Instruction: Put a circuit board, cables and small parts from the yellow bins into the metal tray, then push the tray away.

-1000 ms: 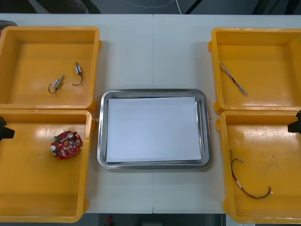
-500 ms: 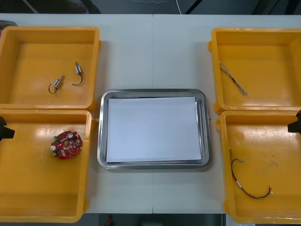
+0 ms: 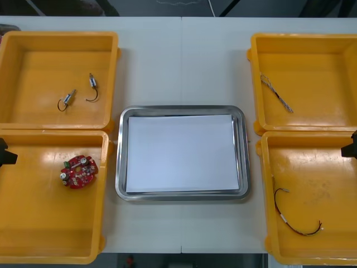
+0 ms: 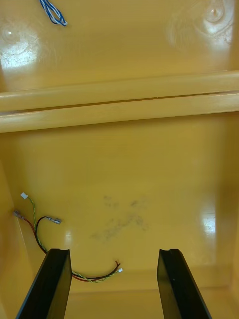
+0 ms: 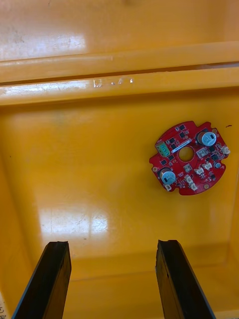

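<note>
A round red circuit board point(image 3: 78, 171) lies in the near left yellow bin point(image 3: 33, 245); in the left wrist view the board point(image 5: 190, 158) sits ahead of my open left gripper point(image 5: 113, 279), off toward one finger. Two small metal parts point(image 3: 80, 92) rest in the far left bin point(image 3: 33, 39). A twisted blue and white cable point(image 3: 276, 94) lies in the far right bin point(image 3: 312, 42). A red and yellow cable point(image 3: 294, 215) is in the near right bin point(image 3: 334, 254). My right gripper point(image 4: 114, 281) hangs open above that cable point(image 4: 45, 234). The metal tray point(image 3: 182, 109), white inside, holds nothing.
The left arm point(image 3: 4, 152) shows at the left edge and the right arm point(image 3: 351, 145) at the right edge, both over the near bins. Bare table point(image 3: 182, 61) stretches beyond the tray, between the far bins.
</note>
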Available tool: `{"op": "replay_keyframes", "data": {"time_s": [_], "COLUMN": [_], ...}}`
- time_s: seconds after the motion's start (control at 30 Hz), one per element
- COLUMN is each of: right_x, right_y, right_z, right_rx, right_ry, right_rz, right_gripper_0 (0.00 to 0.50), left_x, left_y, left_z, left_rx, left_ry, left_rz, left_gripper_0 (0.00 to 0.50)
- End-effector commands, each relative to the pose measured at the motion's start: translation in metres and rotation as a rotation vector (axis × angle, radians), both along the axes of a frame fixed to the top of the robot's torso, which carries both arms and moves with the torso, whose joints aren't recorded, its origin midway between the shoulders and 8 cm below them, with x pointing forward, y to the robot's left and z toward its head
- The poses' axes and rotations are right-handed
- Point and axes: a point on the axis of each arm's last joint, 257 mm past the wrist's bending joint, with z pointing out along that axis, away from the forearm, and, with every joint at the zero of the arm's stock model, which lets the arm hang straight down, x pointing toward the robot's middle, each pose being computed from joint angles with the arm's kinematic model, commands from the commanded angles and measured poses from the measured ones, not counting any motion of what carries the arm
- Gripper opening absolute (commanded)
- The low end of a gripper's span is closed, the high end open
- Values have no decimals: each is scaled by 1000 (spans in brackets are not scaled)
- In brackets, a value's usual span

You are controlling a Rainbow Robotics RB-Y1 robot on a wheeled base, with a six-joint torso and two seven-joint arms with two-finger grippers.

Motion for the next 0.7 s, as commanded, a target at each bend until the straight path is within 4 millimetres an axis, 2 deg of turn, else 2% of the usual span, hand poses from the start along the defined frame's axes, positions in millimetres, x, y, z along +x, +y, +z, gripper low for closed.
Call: {"op": "replay_keyframes", "data": {"time_s": [0.03,0.7], "right_x": [5,5], "right_y": [0,0], "right_z": [11,11], "right_rx": [0,0], "right_ry": [-18,-18], "right_rz": [-28,-28], "right_gripper_0": [500,500], "left_x": [-7,-7], "left_y": [11,11], "left_z": [4,4], "left_rx": [15,15], "left_ry": [9,9], "left_rz": [87,87], "left_gripper_0": [500,500]}}
